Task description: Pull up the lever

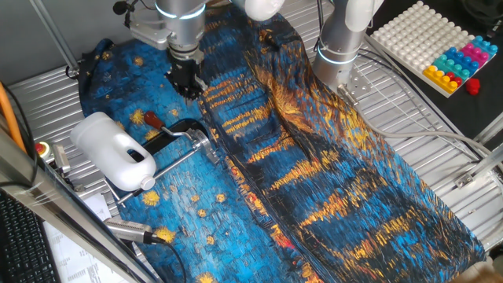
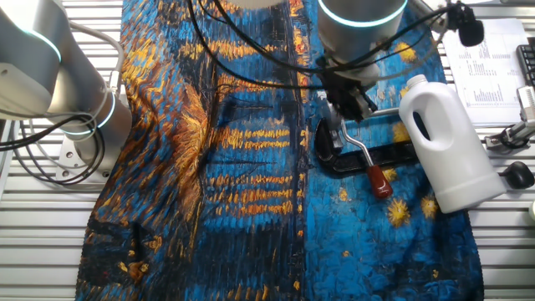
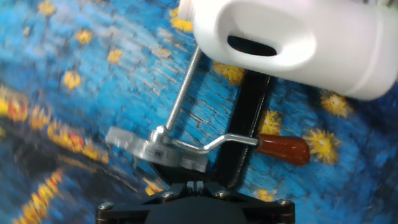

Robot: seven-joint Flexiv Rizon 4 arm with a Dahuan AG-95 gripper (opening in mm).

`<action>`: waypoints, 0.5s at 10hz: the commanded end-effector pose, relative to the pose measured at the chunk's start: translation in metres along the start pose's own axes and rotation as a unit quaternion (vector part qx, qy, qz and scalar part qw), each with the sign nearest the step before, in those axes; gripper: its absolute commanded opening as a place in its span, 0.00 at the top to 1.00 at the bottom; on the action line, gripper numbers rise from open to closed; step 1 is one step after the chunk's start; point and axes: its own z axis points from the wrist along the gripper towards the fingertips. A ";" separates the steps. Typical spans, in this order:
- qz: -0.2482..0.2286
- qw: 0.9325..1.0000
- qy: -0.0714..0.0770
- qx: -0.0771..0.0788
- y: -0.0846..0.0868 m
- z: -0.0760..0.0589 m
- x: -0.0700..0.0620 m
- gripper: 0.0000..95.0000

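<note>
The lever is a short bar with a dark red sleeve. It lies low on the blue patterned cloth, joined to the black-and-silver clamp. It also shows in both fixed views, the lever and the lever. My gripper hangs above the clamp's silver head with its fingertips together and nothing held. It stands apart from the red sleeve, as gripper and gripper show. A white jug lies right beside the clamp.
A long silver rod runs from the clamp head under the jug. A second arm's base stands at the cloth's far side. A white tray of coloured bricks sits on the black surface beside the metal table. A red button is at the left edge.
</note>
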 end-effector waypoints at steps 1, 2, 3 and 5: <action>-0.082 0.997 0.013 0.003 -0.017 0.006 0.010 1.00; -0.118 0.993 0.023 0.003 -0.023 0.011 0.009 1.00; -0.174 0.984 0.032 0.002 -0.028 0.015 0.004 1.00; -0.250 0.967 0.041 -0.010 -0.031 0.018 0.001 1.00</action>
